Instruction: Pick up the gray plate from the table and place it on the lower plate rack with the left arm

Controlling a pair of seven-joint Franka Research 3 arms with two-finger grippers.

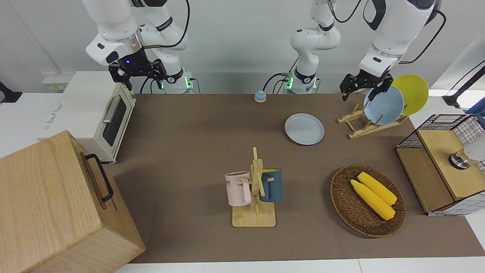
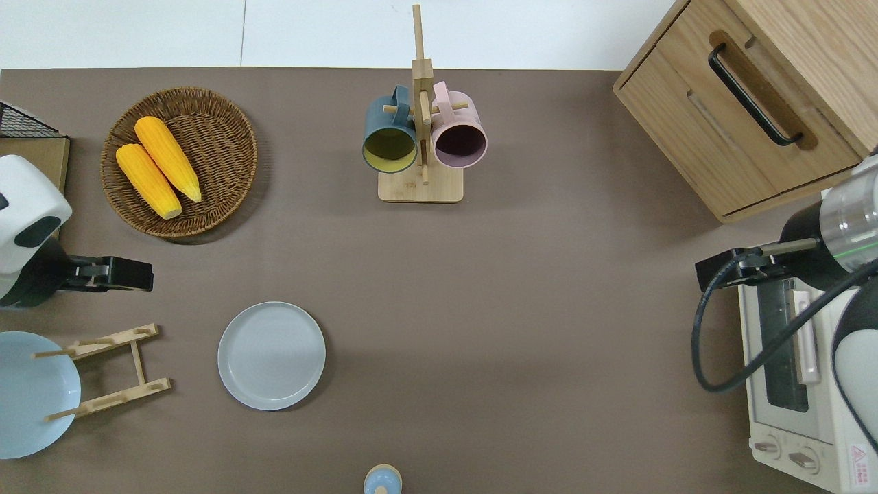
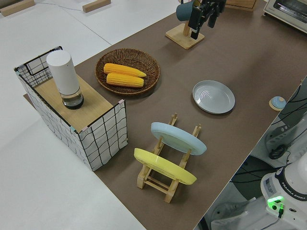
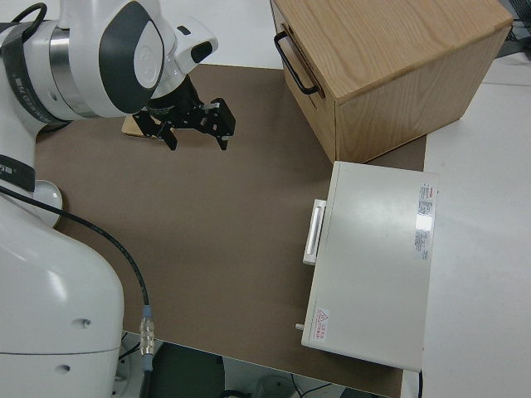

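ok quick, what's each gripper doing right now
Left gripper: open, empty, up over the table.
Right gripper: open, empty, arm parked.

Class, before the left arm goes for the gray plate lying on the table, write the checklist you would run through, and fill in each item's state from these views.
1. Round pale gray plate lies flat on the brown table mat, nothing on it: ok.
2. Left gripper empty, jaws open: ok.
3. Left gripper over the gray plate: not ok; it is over bare mat between the wicker basket and the rack.
4. Slanted light-wood plate rack has a free slot: ok; the sky-blue plate and yellow plate stand in it, and the pegs at the gray plate's end are bare.
5. Right arm parked: ok.
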